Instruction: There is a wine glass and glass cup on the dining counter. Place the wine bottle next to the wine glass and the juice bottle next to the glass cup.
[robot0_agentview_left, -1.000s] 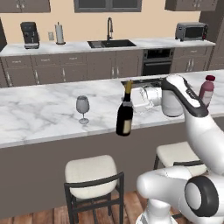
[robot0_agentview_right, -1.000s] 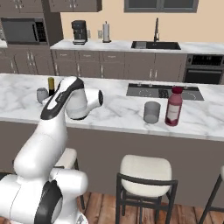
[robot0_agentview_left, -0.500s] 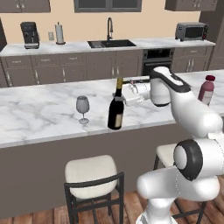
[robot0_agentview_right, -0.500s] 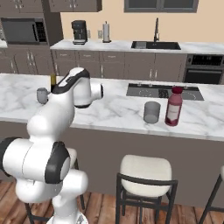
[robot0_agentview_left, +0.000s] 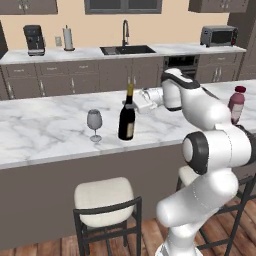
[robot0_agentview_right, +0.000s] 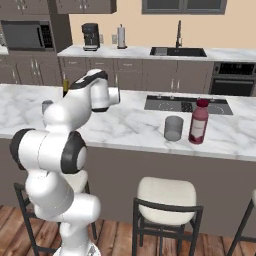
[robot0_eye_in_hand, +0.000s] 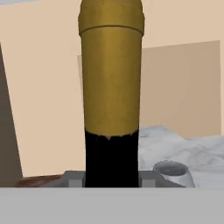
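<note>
Right base view: the arm hides the wine bottle (robot0_agentview_right: 65, 85) save its gold top, and most of the wine glass (robot0_agentview_right: 46, 106). Hand view: bottle body cut off below — finger contact not discernible.

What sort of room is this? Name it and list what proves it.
A home kitchen, rendered: a sink with tap on the back worktop, a built-in oven, and a marble dining counter with bar stools.
</note>
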